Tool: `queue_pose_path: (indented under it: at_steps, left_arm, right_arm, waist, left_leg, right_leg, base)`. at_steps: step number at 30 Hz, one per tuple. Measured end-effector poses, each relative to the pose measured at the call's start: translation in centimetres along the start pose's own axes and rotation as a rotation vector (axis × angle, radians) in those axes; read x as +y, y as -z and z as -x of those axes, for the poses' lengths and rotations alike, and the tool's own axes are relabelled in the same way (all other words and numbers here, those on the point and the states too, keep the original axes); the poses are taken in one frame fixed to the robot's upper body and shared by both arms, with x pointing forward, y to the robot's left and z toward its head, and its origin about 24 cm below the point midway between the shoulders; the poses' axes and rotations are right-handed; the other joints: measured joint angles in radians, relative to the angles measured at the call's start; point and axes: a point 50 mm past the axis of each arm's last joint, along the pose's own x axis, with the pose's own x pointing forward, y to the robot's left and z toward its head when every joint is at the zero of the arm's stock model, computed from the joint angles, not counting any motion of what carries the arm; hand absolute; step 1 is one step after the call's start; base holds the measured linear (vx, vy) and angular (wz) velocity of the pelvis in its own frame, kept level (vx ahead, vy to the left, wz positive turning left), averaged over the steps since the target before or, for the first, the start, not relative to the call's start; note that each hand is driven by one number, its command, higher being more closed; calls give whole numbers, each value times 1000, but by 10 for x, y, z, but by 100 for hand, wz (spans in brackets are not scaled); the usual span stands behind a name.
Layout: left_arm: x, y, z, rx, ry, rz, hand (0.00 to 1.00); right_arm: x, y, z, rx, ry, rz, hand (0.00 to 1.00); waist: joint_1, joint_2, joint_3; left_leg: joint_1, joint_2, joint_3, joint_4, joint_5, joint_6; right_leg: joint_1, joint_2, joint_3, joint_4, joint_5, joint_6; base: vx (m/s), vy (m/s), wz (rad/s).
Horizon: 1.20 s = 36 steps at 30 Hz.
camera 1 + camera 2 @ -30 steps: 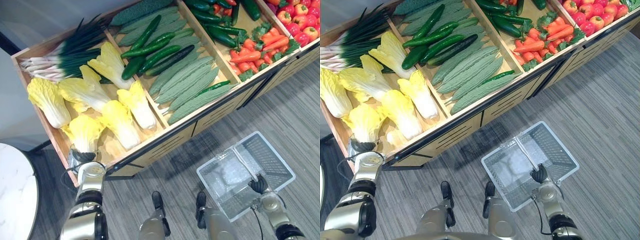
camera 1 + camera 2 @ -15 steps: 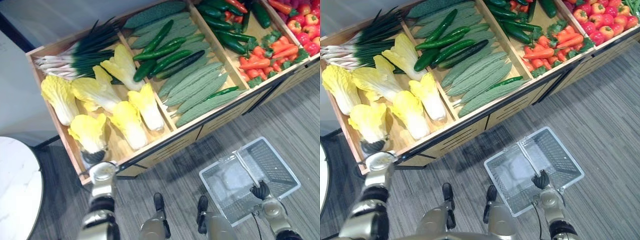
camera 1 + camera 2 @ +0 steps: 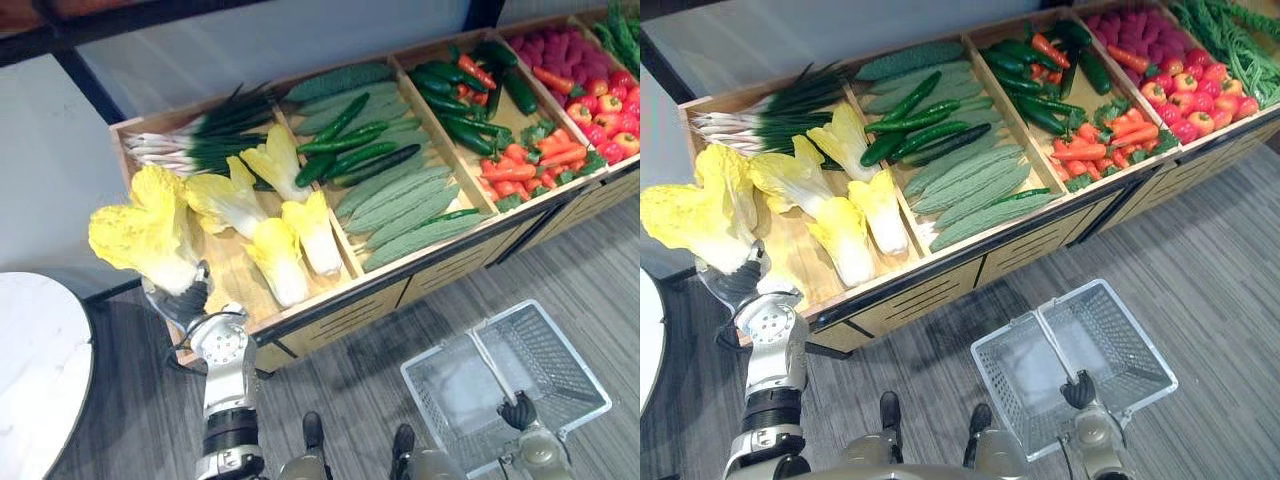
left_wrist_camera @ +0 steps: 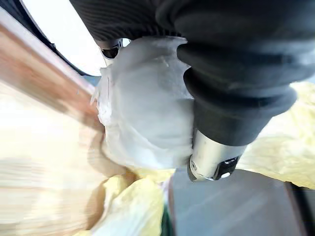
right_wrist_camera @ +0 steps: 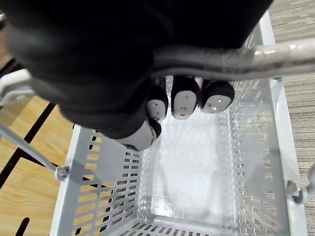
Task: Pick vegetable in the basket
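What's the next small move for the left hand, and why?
Probably swing the left hand toward the basket: it grips the napa cabbage, lifted clear of the crate, while the right hand holds the empty basket by its handle.

Wooden display stand holds napa cabbages, scallions, cucumbers, bitter gourds, carrots, probably peppers.

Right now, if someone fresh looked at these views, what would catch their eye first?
The big yellow-leafed cabbage held up in the left hand, above the left end of the wooden vegetable stand. Lower right, the right hand grips the handle of an empty grey plastic basket.
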Motion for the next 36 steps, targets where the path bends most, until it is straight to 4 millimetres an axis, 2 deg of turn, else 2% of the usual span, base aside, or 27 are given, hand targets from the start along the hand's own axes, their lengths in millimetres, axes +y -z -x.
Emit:
queue_pose_path:
  at_steps: [6, 11, 14, 16, 19, 23, 27, 29, 30, 32, 33, 36]
  left_arm:
    - [-9, -32, 7, -111, 18, 99, 100]
    - [-29, -56, 28, -266, 194, 88, 100]
    - [-32, -64, 42, -387, 349, 22, 100]
    - [-35, -67, 55, -436, 491, 13, 100]
    - [-40, -66, 68, -485, 654, 4, 100]
    - [-39, -72, 80, -531, 823, 49, 100]
    - [-42, -69, 90, -492, 1023, 92, 100]
    - [-45, -64, 104, -460, 1197, 106, 100]
    - [-46, -64, 105, -459, 1213, 104, 100]
    - [-47, -63, 115, -443, 1316, 109, 100]
    - [-47, -67, 126, -466, 1400, 117, 100]
    - [-46, -77, 145, -497, 1546, 182, 100]
  right_arm:
    - [3, 7, 3, 20, -9, 5, 100]
    - [-13, 4, -5, 15, 12, 37, 100]
    - [-36, -15, -17, -51, 38, 105, 100]
    - [-58, -25, -23, -89, 79, 159, 100]
    - [-77, -38, -27, -135, 91, 229, 100]
    - [-90, -64, -29, -241, 72, 334, 100]
    - [-101, -89, -32, -315, 46, 403, 100]
    - [-107, -116, -30, -404, 58, 434, 100]
    - [-107, -119, -29, -415, 61, 435, 100]
    - [-105, -139, -24, -501, 61, 439, 100]
    - [-102, -153, -18, -570, 51, 425, 100]
    - [-97, -173, -7, -690, 35, 408, 100]
  waist:
    - [0, -5, -51]
    - [-1, -3, -81]
    - [0, 6, -94]
    - [-3, 26, -109]
    - [-3, 49, -123]
    - [-5, 65, -135]
    - [-5, 67, -135]
    - [-1, 67, -135]
    - [-1, 67, -135]
    - [2, 67, -136]
    - [6, 67, -136]
    - [9, 71, -139]
  left_leg:
    - [-6, -1, -14, 1, 1, 1]
    - [10, -1, 12, 1, 1, 1]
    - [43, 5, 77, 1, -6, 5]
    - [59, 10, 124, 0, -17, 7]
    - [88, 15, 198, -3, -34, 8]
    - [111, 20, 296, -5, -50, 8]
    - [141, 18, 375, -5, -59, 8]
    - [164, 18, 431, -5, -68, 6]
    - [167, 18, 438, -5, -68, 5]
    - [177, 20, 481, -5, -82, -5]
    - [188, 22, 511, -5, -91, 0]
    - [203, 29, 561, -5, -98, -6]
  right_leg:
    - [4, -2, -9, -7, 0, 0]
    - [2, -4, 15, 5, 1, 0]
    - [0, 6, 80, 0, 15, 0]
    - [0, 17, 126, -22, 36, 1]
    - [0, 29, 199, -51, 62, 4]
    - [-12, 43, 295, -89, 104, 12]
    - [-8, 51, 373, -122, 150, 15]
    - [-3, 56, 421, -140, 171, 19]
    - [-2, 56, 425, -141, 171, 19]
    - [2, 61, 448, -152, 179, 21]
    - [-1, 68, 473, -152, 179, 26]
    - [-5, 78, 496, -151, 179, 26]
  base:
    - [13, 7, 5]
    - [29, 8, -14]
    - [8, 9, -60]
    - [-6, 15, -61]
    - [-2, 26, -71]
    - [-11, 13, -76]
    - [-11, 13, -63]
    - [-31, 5, -57]
    - [-33, -3, -50]
    - [-45, -15, -47]
    - [-49, -28, -46]
    - [-22, -28, -39]
